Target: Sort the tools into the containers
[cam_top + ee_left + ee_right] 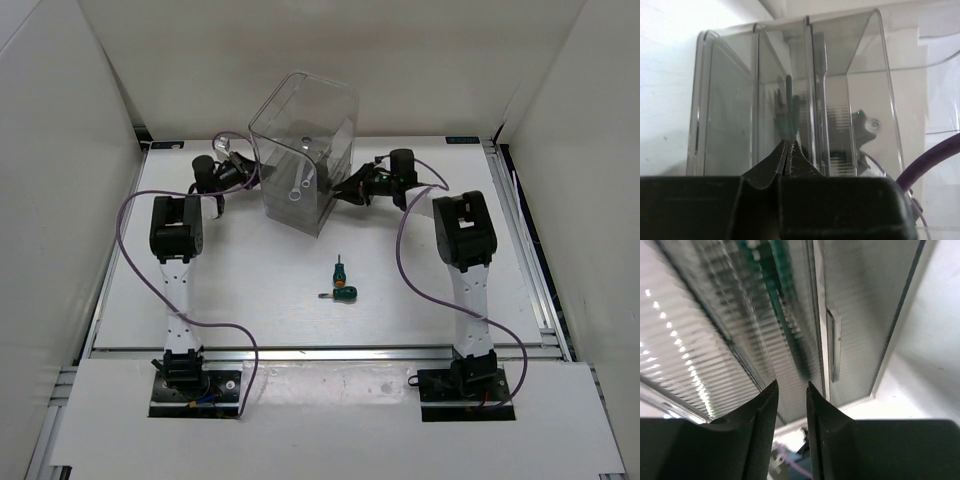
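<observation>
The clear plastic organiser [300,140] with its stacked drawers stands at the back middle of the table. Silver wrenches [301,186] show through its front wall. Two green-handled screwdrivers [340,270] [342,293] lie on the table in front of it, close together. My left gripper [246,176] is shut and empty, its tips [788,143] right at the organiser's left side [790,90]; dark green pliers handles [789,102] show through the plastic. My right gripper [346,190] is at the organiser's right side, jaws a narrow gap apart [791,386] with nothing between them. A blurred green tool [774,282] shows through the ribbed drawers.
White walls enclose the table [230,290] on three sides. Purple cables [125,215] loop from both arms. A silver strip [833,345] lies behind the drawer wall in the right wrist view. The screwdrivers lie between the two arms.
</observation>
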Controlling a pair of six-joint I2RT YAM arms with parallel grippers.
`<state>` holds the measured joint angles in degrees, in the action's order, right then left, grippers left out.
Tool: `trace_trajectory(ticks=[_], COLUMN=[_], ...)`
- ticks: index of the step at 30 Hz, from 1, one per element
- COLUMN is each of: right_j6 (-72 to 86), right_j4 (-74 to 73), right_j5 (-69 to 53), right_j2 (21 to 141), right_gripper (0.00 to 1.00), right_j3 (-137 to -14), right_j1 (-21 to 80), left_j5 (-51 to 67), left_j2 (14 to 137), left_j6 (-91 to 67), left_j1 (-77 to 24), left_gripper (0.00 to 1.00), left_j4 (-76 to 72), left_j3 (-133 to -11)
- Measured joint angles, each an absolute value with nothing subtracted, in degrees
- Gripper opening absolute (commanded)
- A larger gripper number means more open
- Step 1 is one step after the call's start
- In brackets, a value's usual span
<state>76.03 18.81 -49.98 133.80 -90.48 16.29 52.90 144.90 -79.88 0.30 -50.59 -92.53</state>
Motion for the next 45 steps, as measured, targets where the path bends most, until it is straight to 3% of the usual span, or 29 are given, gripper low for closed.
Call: trace_trajectory(ticks=[21,32,45], right_j6=[68.9,70.5,78.9], right_j4=[20.1,27.6,44.1], right_j5=[-42.9,-42.8,-43.5], right_j2=[131.4,133.3,139.5], right_gripper=[0.38,0.38,0.33], right_j3=[-84.4,-84.6,-84.6], right_j1=[12.8,12.8,13.4], left_j5=[55.9,52.2,51.3], left_j2=[136.7,126.5,125.1], left_j6=[-54.4,-53.2,-53.4], left_j1=[1.5,2.2,2.5], left_gripper=[0.11,0.12,0.13], left_j4=[-5.1,2.8,4.1], left_j3=[-94.5,-88.2,-84.6])
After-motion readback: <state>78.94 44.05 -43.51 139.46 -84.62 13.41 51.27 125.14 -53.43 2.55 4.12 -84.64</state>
